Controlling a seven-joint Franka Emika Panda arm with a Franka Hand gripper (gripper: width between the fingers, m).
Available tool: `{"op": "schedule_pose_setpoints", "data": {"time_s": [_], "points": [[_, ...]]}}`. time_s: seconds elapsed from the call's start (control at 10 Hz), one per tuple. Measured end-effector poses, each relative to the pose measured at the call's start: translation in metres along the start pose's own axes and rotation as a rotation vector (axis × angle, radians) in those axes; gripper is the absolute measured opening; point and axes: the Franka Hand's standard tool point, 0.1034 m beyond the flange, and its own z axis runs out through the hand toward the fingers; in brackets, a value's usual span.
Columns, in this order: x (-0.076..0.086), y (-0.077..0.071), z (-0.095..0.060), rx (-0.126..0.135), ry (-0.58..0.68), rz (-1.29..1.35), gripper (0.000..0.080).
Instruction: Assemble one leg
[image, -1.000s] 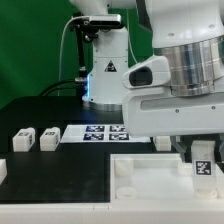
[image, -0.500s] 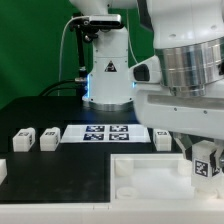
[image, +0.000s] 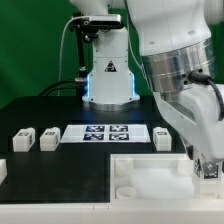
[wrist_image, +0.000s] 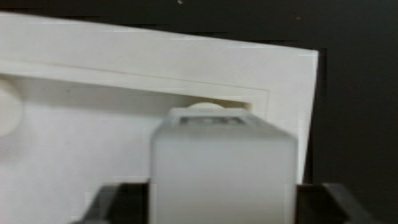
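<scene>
My gripper (image: 207, 170) is shut on a small white leg (image: 208, 166) with a black-and-white tag, holding it over the right corner of the large white tray-shaped part (image: 150, 176). In the wrist view the leg (wrist_image: 222, 160) stands between my dark fingers (wrist_image: 121, 205), and the gripper (wrist_image: 222, 208) is just above the tray (wrist_image: 143, 90). A rounded corner hole or knob (wrist_image: 208, 107) shows right behind the leg's far end. Whether the leg touches the tray I cannot tell.
Two loose legs (image: 22, 140) (image: 48, 138) stand at the exterior view's left, another (image: 165, 138) right of the marker board (image: 100, 132), and a piece of white frame at the left edge. The robot base (image: 108, 75) stands behind.
The wrist has turned and tilted, and the gripper with the leg has shifted slightly right and lower over the tray's right corner. The loose legs have not moved.
</scene>
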Motion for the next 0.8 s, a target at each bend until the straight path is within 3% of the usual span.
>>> {"op": "schedule_pose_setpoints", "data": {"time_s": [0.1,0.2,0.3,0.7,0.8], "points": [[-0.002,0.000,0.001,-0.001,-0.001,-0.007,0.0535],[-0.008,0.000,0.002,-0.013,0.019,-0.227,0.0535],[-0.015,0.000,0.003,-0.022,0.028,-0.424,0.0626],[-0.008,0.000,0.002,-0.032,0.030,-0.811,0.0648],[-0.006,0.000,0.001,-0.060,0.053,-1.022,0.0649]]}}
